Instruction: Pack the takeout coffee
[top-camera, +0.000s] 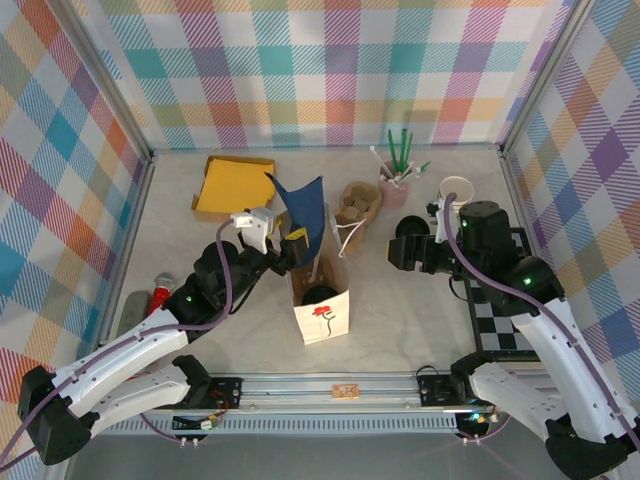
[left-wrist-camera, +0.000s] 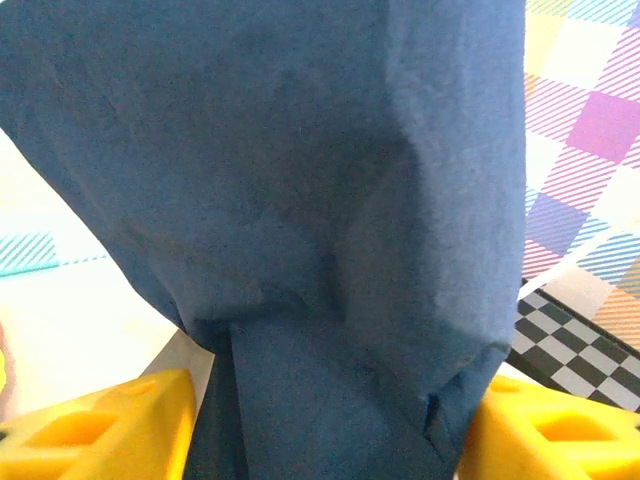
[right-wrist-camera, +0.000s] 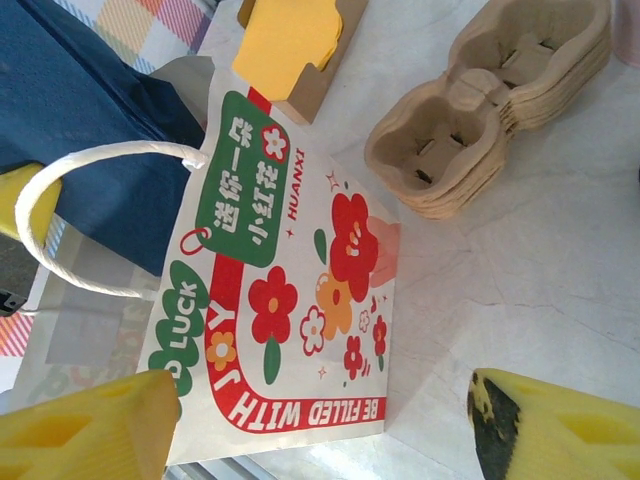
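The takeout coffee (top-camera: 320, 294) shows as a round black lid inside the upright white flowered paper bag (top-camera: 326, 322) in the middle of the table. Just behind the bag's mouth is my left gripper (top-camera: 287, 246), and a dark blue napkin (top-camera: 305, 208) rises from it. In the left wrist view the napkin (left-wrist-camera: 300, 180) fills the gap between wide-set yellow fingers (left-wrist-camera: 120, 425). My right gripper (top-camera: 406, 246) hovers open to the right of the bag, nothing between its fingers. The right wrist view has the bag's printed side (right-wrist-camera: 290, 270) ahead of the right gripper (right-wrist-camera: 325, 420).
A stack of pulp cup carriers (top-camera: 358, 203) sits behind the bag. A pink pot of green and white sticks (top-camera: 394, 186) and a lidless white-rimmed cup (top-camera: 456, 188) stand at the back right. A yellow napkin box (top-camera: 232, 185) is back left, a checkered mat (top-camera: 500, 322) right.
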